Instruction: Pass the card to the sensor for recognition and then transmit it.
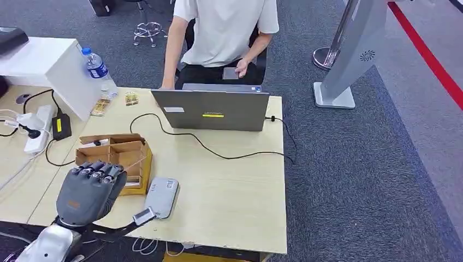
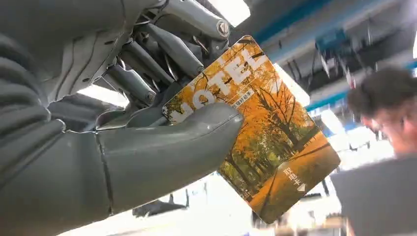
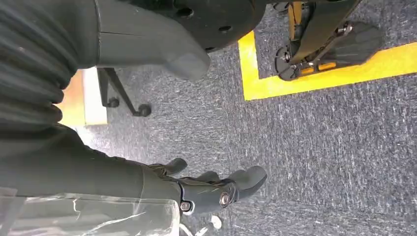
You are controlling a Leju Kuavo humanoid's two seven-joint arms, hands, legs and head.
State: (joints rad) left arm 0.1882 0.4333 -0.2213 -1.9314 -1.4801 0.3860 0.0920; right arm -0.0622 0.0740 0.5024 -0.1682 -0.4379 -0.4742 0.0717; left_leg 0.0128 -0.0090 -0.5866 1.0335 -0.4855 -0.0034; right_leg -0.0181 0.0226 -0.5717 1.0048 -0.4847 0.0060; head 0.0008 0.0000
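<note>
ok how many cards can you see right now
1: the card printed with orange trees, pinched in the left hand. More may sit hidden in the cardboard box on the table.

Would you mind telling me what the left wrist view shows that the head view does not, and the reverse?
The left wrist view alone shows the card: an autumn-tree picture with "HOTEL" lettering, pinched between the thumb and fingers. The head view alone shows the grey sensor on the table, the cardboard box and the water bottle. Both show the left hand and the seated person.
</note>
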